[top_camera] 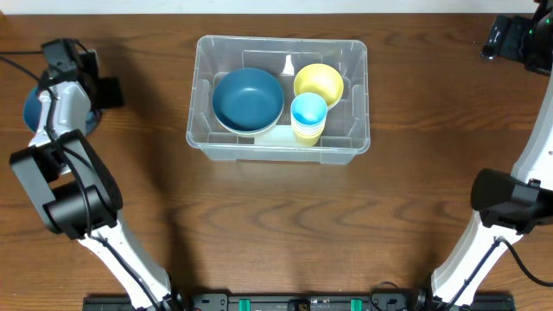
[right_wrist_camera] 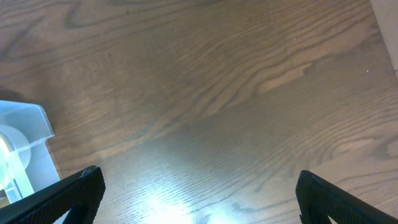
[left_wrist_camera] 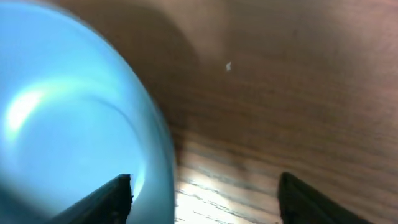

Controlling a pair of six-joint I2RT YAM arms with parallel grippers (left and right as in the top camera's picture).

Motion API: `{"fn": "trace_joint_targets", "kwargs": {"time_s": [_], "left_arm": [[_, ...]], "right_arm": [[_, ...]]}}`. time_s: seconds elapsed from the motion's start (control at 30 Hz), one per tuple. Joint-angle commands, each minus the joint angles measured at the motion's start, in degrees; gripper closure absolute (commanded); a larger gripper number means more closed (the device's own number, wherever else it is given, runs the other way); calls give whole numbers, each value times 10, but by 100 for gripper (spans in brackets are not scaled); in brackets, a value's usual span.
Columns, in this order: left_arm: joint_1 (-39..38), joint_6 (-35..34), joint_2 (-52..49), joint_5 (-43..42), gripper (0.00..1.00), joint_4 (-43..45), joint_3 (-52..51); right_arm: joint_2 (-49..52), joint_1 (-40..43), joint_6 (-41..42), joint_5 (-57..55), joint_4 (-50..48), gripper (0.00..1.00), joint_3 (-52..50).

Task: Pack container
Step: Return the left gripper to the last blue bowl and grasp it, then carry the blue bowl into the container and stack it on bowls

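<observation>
The clear rectangular container stands at the middle back of the table. In it are a dark blue bowl, a yellow bowl and a light blue cup stacked in a yellow cup. A corner of the container shows in the right wrist view. My left gripper is open at the far left, its left finger inside a light blue bowl and its right finger outside the rim. That bowl is mostly hidden under the arm in the overhead view. My right gripper is open and empty above bare wood at the far right.
The left arm runs along the table's left side. The right arm runs along the right side. A small white glare shows at the back of the container.
</observation>
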State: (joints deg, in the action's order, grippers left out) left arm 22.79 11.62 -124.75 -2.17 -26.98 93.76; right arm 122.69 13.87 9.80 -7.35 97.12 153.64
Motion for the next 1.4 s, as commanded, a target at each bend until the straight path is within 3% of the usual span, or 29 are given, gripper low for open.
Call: {"fn": "trace_joint_targets", "kwargs": {"time_s": [0.0, 0.17, 0.4, 0.77, 1.13, 1.37], "left_arm": [[2, -3, -14, 1, 56, -10, -10], [1, -39, -14, 0, 94, -19, -10], [-8, -103, -5, -17, 94, -50, -10], [-67, -102, 115, -284, 94, -93, -9], [-155, -72, 332, -289, 94, -97, -9], [-297, -46, 369, -274, 94, -102, -9]], "right_arm": [[-14, 4, -7, -3, 1, 1, 7], [-14, 4, -7, -3, 1, 1, 7], [-14, 4, -7, -3, 1, 1, 7], [-14, 4, -7, -3, 1, 1, 7], [-14, 4, -7, -3, 1, 1, 7], [-14, 4, -7, -3, 1, 1, 7]]}}
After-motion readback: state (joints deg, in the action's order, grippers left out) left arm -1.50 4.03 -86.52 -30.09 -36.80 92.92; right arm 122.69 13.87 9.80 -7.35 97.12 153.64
